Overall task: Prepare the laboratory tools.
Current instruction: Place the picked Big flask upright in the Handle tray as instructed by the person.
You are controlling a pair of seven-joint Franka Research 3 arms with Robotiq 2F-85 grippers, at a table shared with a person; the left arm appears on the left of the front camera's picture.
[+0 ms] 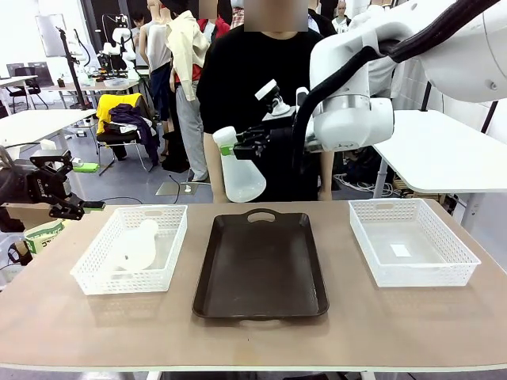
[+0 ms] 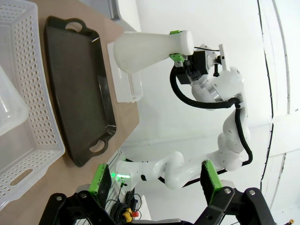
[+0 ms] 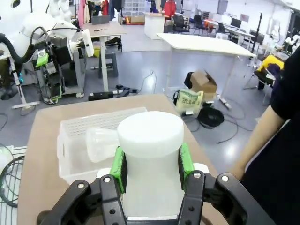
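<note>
Over the table (image 1: 47,317), right end effector (image 1: 230,147) pinches flask (image 1: 242,182) by its neck; left end effector (image 2: 154,182) gapes.

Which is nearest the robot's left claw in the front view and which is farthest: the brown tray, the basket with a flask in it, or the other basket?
From the left gripper, at the table's left edge:
1. White basket holding the lying flask: left side, just beside the gripper.
2. Dark brown tray: middle of the table.
3. Other white basket: far right side.
</note>
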